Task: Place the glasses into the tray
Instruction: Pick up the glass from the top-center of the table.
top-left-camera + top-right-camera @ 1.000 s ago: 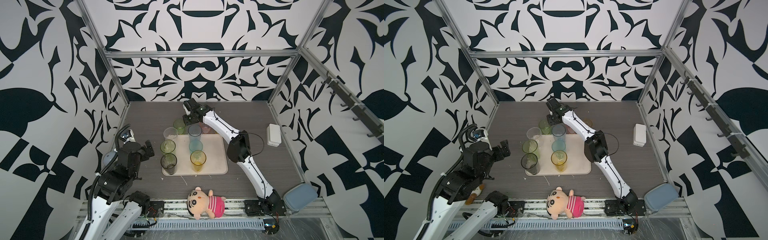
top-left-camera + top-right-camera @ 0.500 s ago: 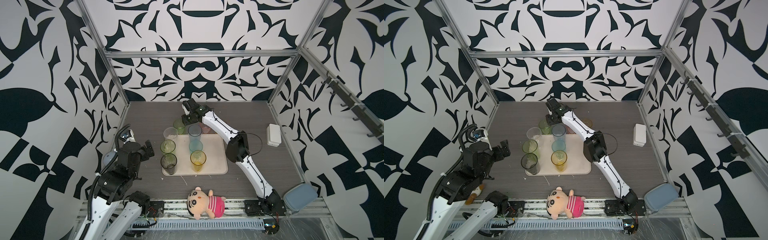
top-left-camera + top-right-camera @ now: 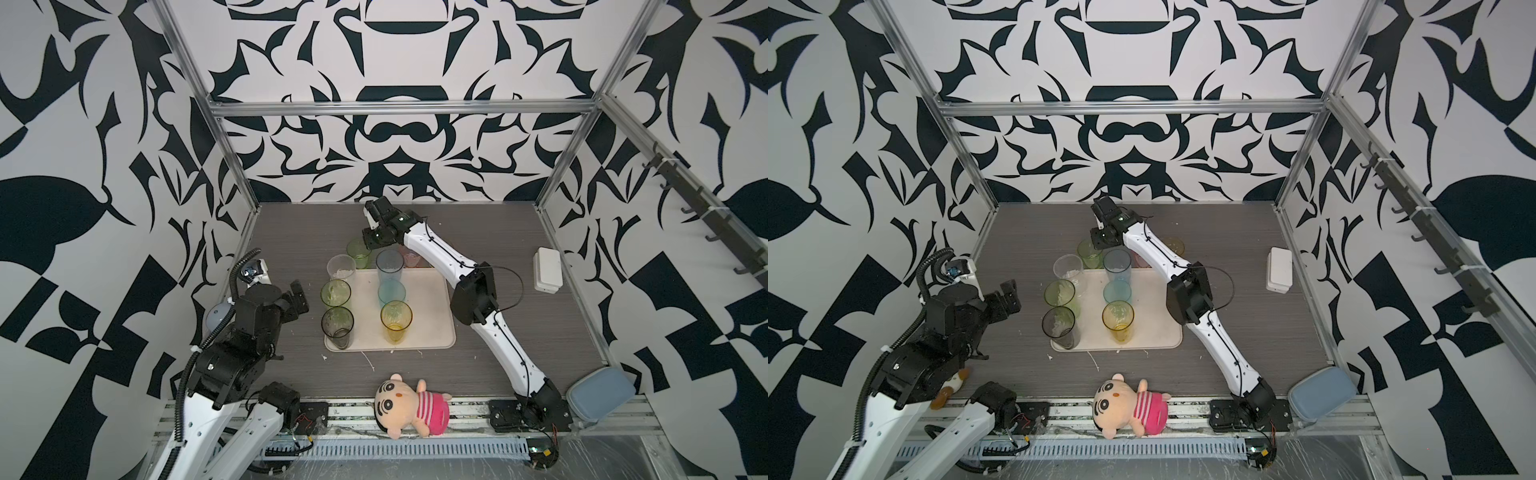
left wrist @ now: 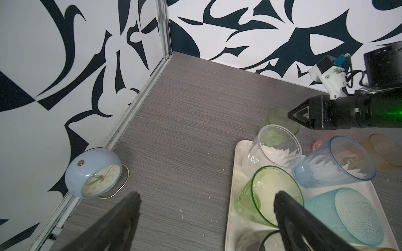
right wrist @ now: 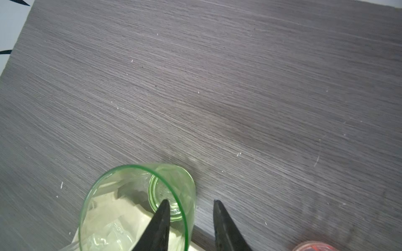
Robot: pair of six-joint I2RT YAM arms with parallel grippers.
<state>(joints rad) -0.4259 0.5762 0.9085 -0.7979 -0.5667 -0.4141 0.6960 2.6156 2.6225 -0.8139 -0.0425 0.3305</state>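
The black fingers (image 5: pixel 158 228) of the right gripper (image 5: pixel 190 201) are parted and straddle the wall of a short, translucent green plastic tumbler (image 5: pixel 134 206). One tip hangs inside the mouth and its partner outside, with a gap on both sides of the rim, so nothing is pinched yet. A wall grip makes sense to me, since the cup looks wider than that spread.

The tumbler stands upright on the grey wood-grain worktop (image 3: pixel 299 232), just beyond the far edge of the flat beige plastic tray (image 3: pixel 428 328), so it is not yet where it belongs. A small pink tumbler (image 3: pixel 411 259) and an amber tumbler (image 3: pixel 1173 245) wait near it, half hidden by the white arm.

On the tray six tumblers stand in two rows. The strip nearest the right arm is bare, which I take as room for these three. Off to the tray's other side, the left gripper (image 4: pixel 206 204) hovers with fingers spread wide, grasping nothing.
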